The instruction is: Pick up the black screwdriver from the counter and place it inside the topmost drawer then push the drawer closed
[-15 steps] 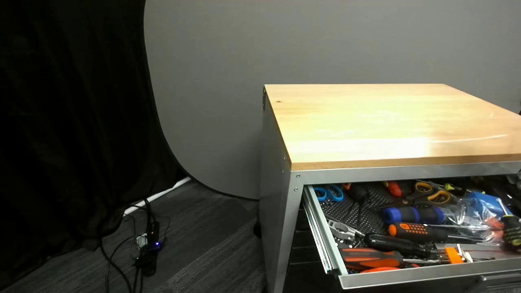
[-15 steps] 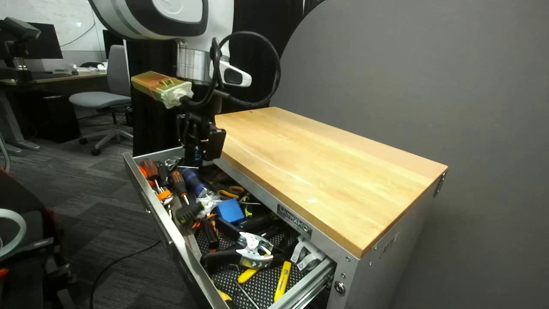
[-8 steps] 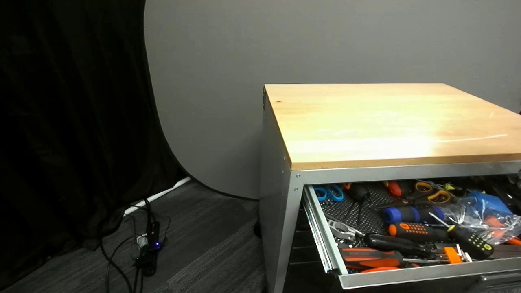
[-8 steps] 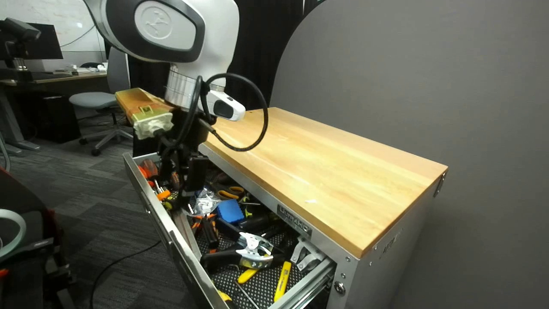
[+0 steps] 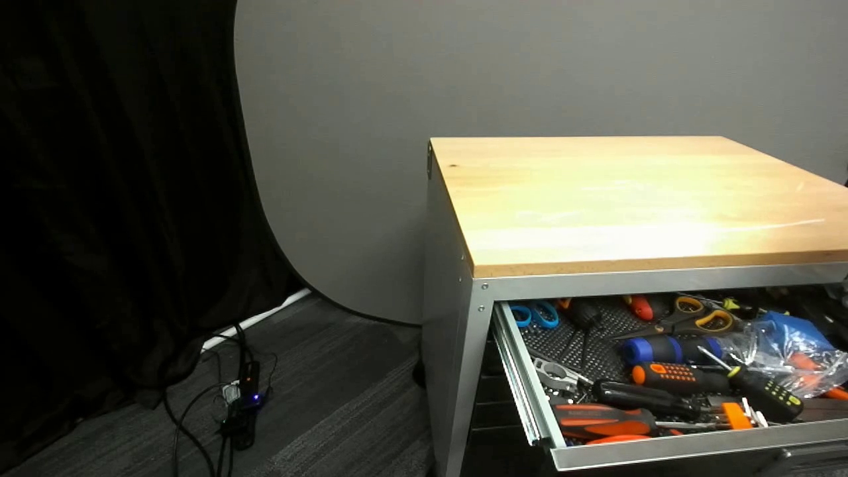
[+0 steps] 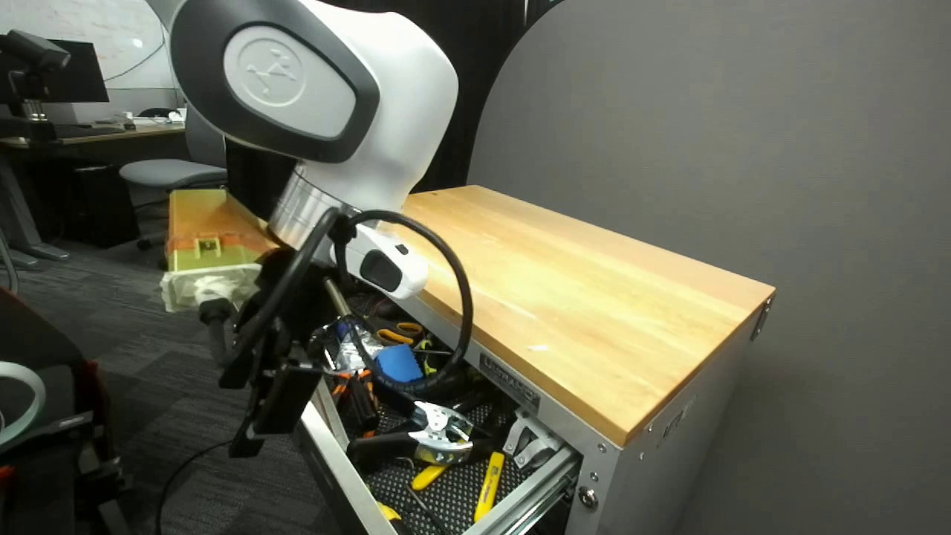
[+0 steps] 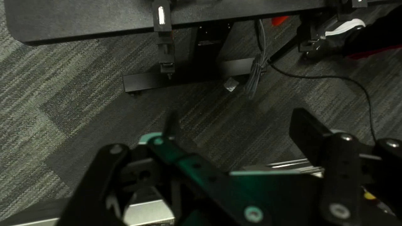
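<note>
Hand (image 7: 236, 124) gapes (wrist view alone tells) near the drawer (image 5: 695, 446).

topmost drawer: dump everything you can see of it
The topmost drawer is pulled out from beneath the counter. It is wide and shallow, pale grey and metal-looking, with a dark front and a rail along each side. Screwdrivers, scissors and a silver clamp lie jumbled inside, over a dark dotted liner. The open gripper hangs out past the front; whether it touches the drawer cannot be told.
</note>
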Motion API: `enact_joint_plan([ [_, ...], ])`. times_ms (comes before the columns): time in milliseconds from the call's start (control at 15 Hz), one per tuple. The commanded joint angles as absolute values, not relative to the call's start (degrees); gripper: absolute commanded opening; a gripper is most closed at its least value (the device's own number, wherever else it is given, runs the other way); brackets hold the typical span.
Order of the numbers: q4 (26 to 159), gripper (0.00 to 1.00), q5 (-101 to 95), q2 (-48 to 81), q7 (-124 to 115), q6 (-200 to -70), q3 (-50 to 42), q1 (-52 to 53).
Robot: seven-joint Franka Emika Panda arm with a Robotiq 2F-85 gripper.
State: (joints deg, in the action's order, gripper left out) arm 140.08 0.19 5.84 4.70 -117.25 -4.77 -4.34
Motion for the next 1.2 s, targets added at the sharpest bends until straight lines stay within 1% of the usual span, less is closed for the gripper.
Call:
enact_joint_plan([
  [0, 141.95, 0.58, 2.30, 7.27, 0.46, -125.70, -4.28, -4.09],
  [67, 142.27, 0.49, 3.16, 8.05, -0.71, -129.01, -4.05, -3.94],
  [267, 143.09, 0.27, 3.36, 10.48, -6.13, -139.83, -3.54, -2.96],
  [467, 144.22, 0.02, 3.89, 11.22, -11.30, -147.65, -2.80, -1.56],
  [533, 144.53, 0.00, 3.24, 11.38, -13.53, -150.45, -2.75, -0.91],
  [867, 144.43, 0.00, 0.82, 13.33, -22.80, -165.01, -3.61, 2.72],
  [1133, 142.92, 0.00, -2.77, 17.68, -27.37, -176.13, -7.17, 8.54],
])
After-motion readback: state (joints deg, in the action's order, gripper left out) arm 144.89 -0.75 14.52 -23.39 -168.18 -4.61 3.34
